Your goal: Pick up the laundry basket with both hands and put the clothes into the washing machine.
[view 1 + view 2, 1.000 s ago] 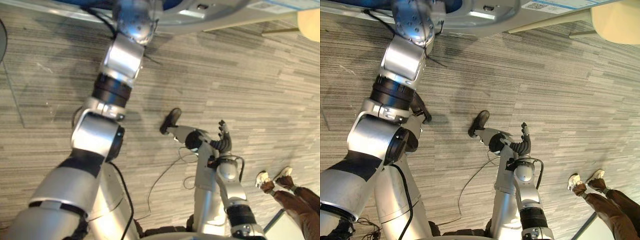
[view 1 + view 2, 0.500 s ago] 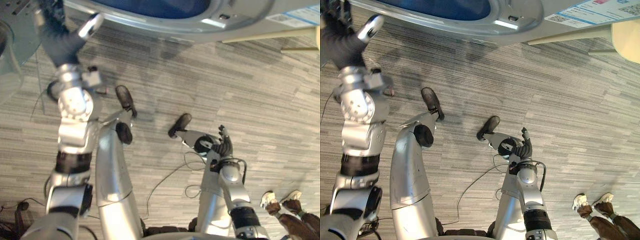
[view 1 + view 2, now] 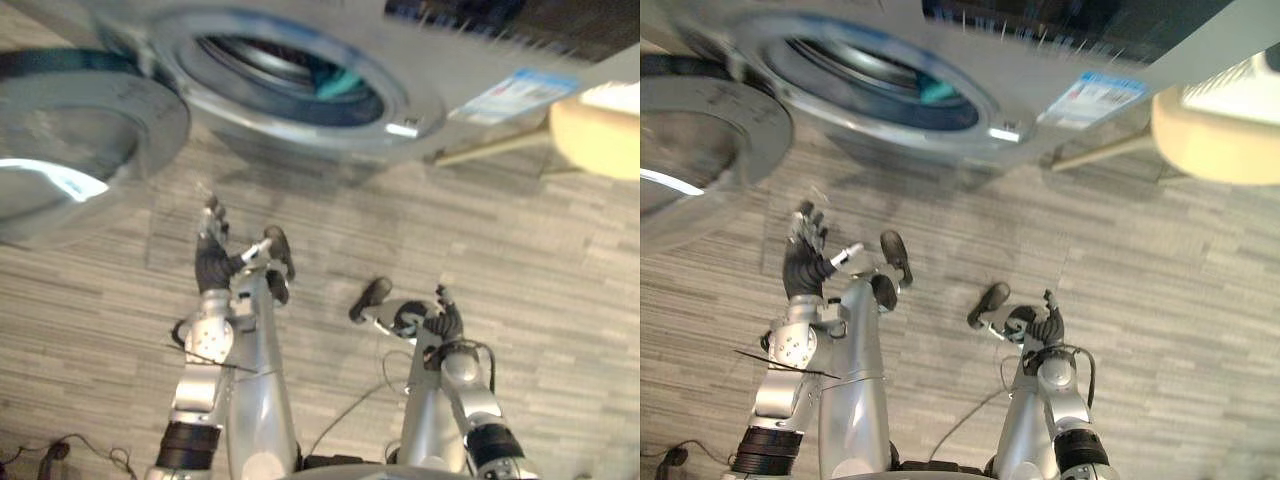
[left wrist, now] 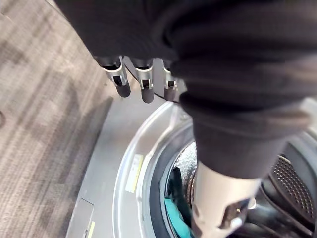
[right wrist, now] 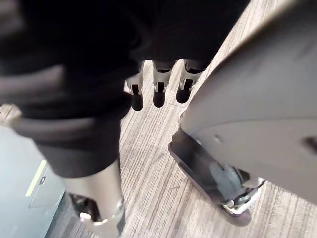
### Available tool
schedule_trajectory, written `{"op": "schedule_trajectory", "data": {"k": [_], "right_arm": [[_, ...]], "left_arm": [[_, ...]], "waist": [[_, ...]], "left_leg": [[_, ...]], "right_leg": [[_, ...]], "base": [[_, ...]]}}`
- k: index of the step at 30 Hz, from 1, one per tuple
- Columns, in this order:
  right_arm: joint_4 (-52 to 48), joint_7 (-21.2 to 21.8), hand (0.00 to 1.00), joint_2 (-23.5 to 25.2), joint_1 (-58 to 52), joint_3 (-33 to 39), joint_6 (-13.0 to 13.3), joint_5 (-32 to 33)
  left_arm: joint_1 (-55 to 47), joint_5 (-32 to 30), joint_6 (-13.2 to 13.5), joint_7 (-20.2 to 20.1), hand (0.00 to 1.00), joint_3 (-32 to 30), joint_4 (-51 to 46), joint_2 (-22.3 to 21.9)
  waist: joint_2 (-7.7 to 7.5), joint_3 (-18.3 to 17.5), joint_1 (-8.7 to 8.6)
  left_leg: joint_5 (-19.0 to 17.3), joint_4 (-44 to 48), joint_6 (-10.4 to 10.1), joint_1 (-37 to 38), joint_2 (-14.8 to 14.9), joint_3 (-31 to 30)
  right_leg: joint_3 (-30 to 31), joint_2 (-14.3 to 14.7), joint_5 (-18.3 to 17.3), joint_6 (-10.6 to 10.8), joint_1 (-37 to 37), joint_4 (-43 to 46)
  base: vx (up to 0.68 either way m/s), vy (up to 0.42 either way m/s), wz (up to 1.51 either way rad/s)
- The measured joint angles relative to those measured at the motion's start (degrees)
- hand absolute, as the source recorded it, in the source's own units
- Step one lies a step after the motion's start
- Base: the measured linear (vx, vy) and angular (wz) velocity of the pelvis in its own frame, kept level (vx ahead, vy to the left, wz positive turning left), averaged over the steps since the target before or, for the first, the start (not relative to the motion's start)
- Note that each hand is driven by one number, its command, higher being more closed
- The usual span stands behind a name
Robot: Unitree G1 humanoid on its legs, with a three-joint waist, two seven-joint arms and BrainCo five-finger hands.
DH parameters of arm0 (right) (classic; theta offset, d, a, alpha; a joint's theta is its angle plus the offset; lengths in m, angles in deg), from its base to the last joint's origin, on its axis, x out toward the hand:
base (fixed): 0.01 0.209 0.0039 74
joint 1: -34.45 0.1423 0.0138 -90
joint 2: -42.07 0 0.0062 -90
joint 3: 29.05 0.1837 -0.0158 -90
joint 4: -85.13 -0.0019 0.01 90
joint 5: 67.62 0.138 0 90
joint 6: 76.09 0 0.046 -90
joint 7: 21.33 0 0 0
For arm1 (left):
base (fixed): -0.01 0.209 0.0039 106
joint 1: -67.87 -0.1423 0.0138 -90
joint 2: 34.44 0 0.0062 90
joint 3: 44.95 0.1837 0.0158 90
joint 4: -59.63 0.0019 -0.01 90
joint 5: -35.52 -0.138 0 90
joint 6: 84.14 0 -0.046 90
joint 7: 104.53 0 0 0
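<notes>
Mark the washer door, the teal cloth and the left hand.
washer door point(image 3: 85, 135): left eye view, its grey inner face.
teal cloth point(image 3: 936, 93): right eye view, its visible patch.
left hand point(image 3: 211, 262): left eye view, its dark back.

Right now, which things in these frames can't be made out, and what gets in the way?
1. Load inside the washing machine: in the left eye view its rim hides all but a bit of teal cloth; in the left wrist view the left hand covers part of the opening.
2. Cream object: cut off by the right edge of the right eye view, so it is unclear what it is.
3. Label on the machine front: blurred.
</notes>
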Motion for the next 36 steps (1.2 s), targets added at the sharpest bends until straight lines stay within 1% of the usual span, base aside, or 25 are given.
{"op": "schedule_trajectory", "data": {"k": [1, 3, 5, 7, 8, 9, 10, 11, 13, 14, 15, 17, 18, 22, 26, 27, 28, 29, 30, 31, 32, 33, 34, 35, 36], "right_arm": [[2.6, 0.1, 0.00, 0.0, -0.8, -0.9, 0.1, 0.0], [5.1, 1.1, 0.00, 0.0, -2.7, -1.7, 0.3, 0.0], [7.1, 1.6, 0.00, -0.2, -6.1, -3.0, 0.5, 0.0], [9.6, 2.4, 0.00, -0.3, -6.6, -3.6, 0.9, 0.0], [11.3, 2.4, 0.00, -0.6, -6.4, -3.4, 1.1, 0.0], [13.9, 2.4, 0.00, -1.1, -6.1, -2.7, 1.2, 0.0], [15.1, 2.5, 0.00, -1.2, -5.9, -2.2, 1.2, 0.0], [17.7, 3.2, 0.00, -1.3, -5.7, -0.8, 1.1, 0.1], [21.1, 3.7, 0.00, -1.1, -5.6, 0.6, 1.0, 0.0], [22.2, 3.9, 0.00, -0.8, -5.2, 1.8, 1.0, 0.0], [22.4, 4.1, 0.00, -0.4, -5.1, 3.7, 1.0, 0.0], [23.4, 4.6, 0.00, -0.1, -5.1, 5.7, 0.9, 0.0], [24.4, 4.6, 0.00, 0.1, -5.1, 6.2, 0.8, 0.0], [27.0, 4.7, 0.00, 0.5, -5.4, 6.6, -0.4, -0.1], [27.0, 4.8, 0.00, 0.8, -5.2, 6.6, -1.2, -0.1], [26.8, 4.8, 0.00, 0.9, -5.3, 6.6, -1.3, 0.0], [25.8, 4.7, 0.00, 1.1, -5.3, 6.7, -1.3, 0.1], [24.7, 4.7, 0.00, 1.1, -5.5, 6.7, -1.4, 0.1], [22.1, 4.7, 0.00, 1.2, -5.4, 6.7, -1.4, 0.8], [19.0, 4.5, 0.00, 1.6, -5.0, 6.6, -1.3, 2.4], [17.2, 4.5, 0.00, 1.8, -4.9, 6.6, -1.3, 3.2], [14.3, 4.4, 0.00, 1.8, -4.8, 6.7, -1.2, 4.3], [12.9, 4.3, 0.00, 1.6, -5.1, 6.7, -1.3, 5.0], [10.7, 3.7, 0.00, 1.2, -5.7, 6.7, -1.3, 6.0], [8.5, 3.2, 0.00, 1.2, -6.2, 6.9, -1.2, 6.9]], "left_arm": [[-1.0, 0.0, -0.1, -0.7, 0.00, -1.2, 4.5, -0.5], [-3.0, -1.2, -0.5, -0.9, 0.00, -2.3, 9.2, -1.0], [-6.5, -4.0, -1.0, -1.0, 0.00, -4.1, 13.8, -1.9], [-8.8, -5.9, -1.1, -1.2, 0.00, -4.0, 17.7, -2.2], [-8.9, -6.4, -1.3, -1.8, 0.00, -4.0, 20.3, -2.8], [-8.2, -7.4, -1.4, -2.0, 0.00, -4.1, 23.4, -4.1], [-8.1, -7.5, -1.5, -2.0, 0.00, -4.1, 24.3, -4.7], [-8.1, -7.7, -1.6, -2.0, 0.00, -3.8, 25.8, -5.6], [-8.6, -8.0, -1.7, -2.0, 0.00, -2.8, 27.7, -6.3], [-8.7, -8.1, -2.0, -1.9, 0.00, -2.0, 27.8, -6.3], [-8.4, -8.5, -2.3, -1.9, 0.00, -0.9, 27.8, -6.2], [-8.1, -9.2, -2.3, -1.9, 0.00, 0.4, 28.5, -6.2], [-8.0, -9.8, -2.3, -1.9, 0.00, 1.0, 29.2, -6.1], [-8.8, -11.2, -2.6, -1.9, 0.00, 2.5, 30.5, -6.1], [-10.2, -12.6, -2.9, -2.2, 0.00, 3.7, 32.0, -6.2], [-10.9, -13.0, -3.2, -2.3, 0.00, 3.7, 32.7, -6.2], [-11.5, -13.2, -3.5, -2.2, 0.00, 3.6, 32.8, -6.2], [-11.7, -13.4, -3.5, -2.2, 0.00, 3.6, 32.9, -6.2], [-11.6, -13.6, -3.6, -2.2, 0.00, 3.6, 33.5, -6.1], [-11.1, -14.2, -3.8, -2.3, 0.00, 3.7, 34.5, -5.5], [-10.8, -14.7, -4.1, -2.4, 0.00, 3.8, 34.8, -5.1], [-10.6, -15.1, -5.0, -2.4, 0.00, 3.7, 34.9, -4.8], [-10.4, -15.4, -5.1, -2.4, 0.00, 3.6, 34.8, -4.9], [-9.9, -15.9, -5.0, -2.4, 0.00, 3.4, 34.4, -5.1], [-9.1, -16.1, -5.1, -2.4, 0.00, 3.1, 34.3, -4.8]], "waist": [[-0.09, -1.1, -0.01], [-0.06, -3.0, -0.09], [-0.20, -6.4, 0.07], [-0.11, -9.5, 0.16], [0.50, -10.3, -0.25], [0.93, -10.5, -0.23], [1.20, -10.7, -0.13], [1.63, -11.2, -0.51], [2.28, -14.2, -0.59], [2.53, -15.2, -0.78], [2.73, -15.9, -1.69], [3.79, -16.9, -2.99], [4.06, -17.1, -3.14], [3.86, -17.3, -3.20], [3.79, -17.4, -3.36], [3.79, -17.5, -3.77], [3.67, -17.5, -4.79], [3.62, -17.5, -4.89], [3.31, -17.3, -4.88], [2.42, -16.8, -5.02], [1.69, -16.4, -5.57], [1.60, -16.0, -6.94], [1.99, -16.0, -7.49], [2.65, -16.0, -7.87], [1.74, -15.7, -8.34]], "left_leg": [[2.1, -5.9, -0.5, 5.9, -1.4, 0.6], [4.7, -14.1, -1.2, 13.7, -3.2, 1.7], [6.3, -22.0, -2.0, 23.3, -4.8, 3.0], [5.5, -18.4, -1.8, 26.3, -5.3, 0.7], [3.7, -16.1, -2.0, 27.2, -5.9, -1.7], [2.4, -14.2, -3.3, 29.3, -6.8, -4.5], [2.3, -14.2, -3.5, 30.3, -7.4, -5.5], [2.2, -15.0, -3.6, 32.5, -8.4, -6.1], [2.4, -22.5, -3.8, 36.9, -9.2, -6.2], [4.4, -30.2, -3.8, 41.0, -10.4, -6.0], [8.5, -37.5, -4.0, 44.6, -12.1, -6.2], [12.0, -45.2, -3.0, 48.8, -13.4, -6.9], [12.8, -47.1, -3.0, 50.5, -14.2, -7.1], [12.9, -47.8, -2.8, 54.1, -14.6, -6.8], [12.9, -48.1, -2.7, 56.3, -14.3, -4.2], [12.7, -48.1, -2.5, 56.8, -14.1, -3.2], [12.2, -47.8, -2.5, 56.9, -13.9, -2.1], [12.2, -47.8, -2.4, 56.8, -13.9, -1.3], [11.5, -46.3, -1.6, 56.0, -13.6, 1.6], [9.9, -43.2, -0.8, 54.4, -13.2, 5.4], [8.8, -40.7, -0.8, 53.4, -13.1, 6.7], [7.0, -37.4, 0.1, 52.4, -12.0, 8.6], [6.7, -37.3, 0.5, 52.6, -11.3, 9.8], [6.1, -37.6, 1.2, 52.7, -9.5, 11.5], [5.4, -36.2, 1.4, 52.4, -9.3, 13.3]], "right_leg": [[-1.4, 0.2, 0.8, 0.3, 5.4, -4.0], [-3.4, 0.6, 2.0, 0.8, 12.3, -9.3], [-5.8, 1.0, 3.6, 1.1, 21.3, -16.1], [-6.2, 0.9, 4.3, 1.3, 24.6, -18.4], [-6.7, 0.8, 4.8, 2.0, 26.6, -19.9], [-6.8, 0.7, 5.8, 3.1, 29.5, -21.7], [-6.7, 0.8, 6.1, 3.6, 30.9, -22.4], [-6.8, 1.5, 7.3, 4.9, 33.9, -25.0], [-7.4, 3.4, 11.4, 5.7, 37.3, -33.0], [-7.9, 4.4, 14.2, 6.2, 39.5, -37.6], [-8.6, 4.7, 16.3, 5.5, 41.4, -41.0], [-9.1, 4.6, 17.3, 6.3, 43.2, -42.8], [-9.1, 4.4, 17.3, 6.4, 44.0, -42.9], [-8.4, 4.0, 17.3, 6.4, 46.8, -42.7], [-5.1, 4.1, 17.0, 6.3, 46.8, -42.7], [-3.7, 4.3, 17.0, 6.4, 46.7, -42.7], [-1.7, 4.3, 17.1, 6.4, 45.9, -42.6], [-0.5, 4.3, 17.2, 6.5, 44.9, -42.3], [2.7, 4.6, 18.1, 6.0, 42.1, -41.2], [5.7, 4.3, 18.9, 5.8, 38.9, -39.8], [6.9, 3.8, 19.3, 5.2, 37.6, -39.0], [7.6, 4.3, 19.8, 3.5, 37.3, -39.9], [5.9, 4.3, 18.4, 0.7, 37.5, -40.1], [3.0, 3.4, 16.5, -0.8, 36.8, -36.3], [2.4, 0.7, 14.7, -0.1, 34.8, -26.4]], "base": [[0.02, -0.179, 0.65], [0.04, -0.162, 0.67], [0.10, -0.118, 0.53], [0.15, -0.019, 0.14], [0.19, 0.073, 0.14], [0.15, 0.109, 0.16], [0.11, 0.152, 0.14], [0.07, 0.148, 0.13], [0.08, 0.161, 0.06], [0.09, 0.171, 0.15], [0.07, 0.143, 0.27], [0.02, 0.106, 0.30], [-0.01, 0.090, 0.14], [-0.05, 0.040, -0.02], [-0.11, 0.011, -0.31], [-0.09, 0.013, -0.36], [-0.08, 0.024, -0.43], [-0.09, 0.032, -0.79], [-0.10, 0.029, -1.31], [-0.11, 0.019, -1.41], [-0.10, 0.004, -1.21], [-0.07, 0.004, -0.78], [-0.08, -0.004, -0.87], [-0.09, -0.003, -0.87], [-0.09, -0.015, -0.77]]}}
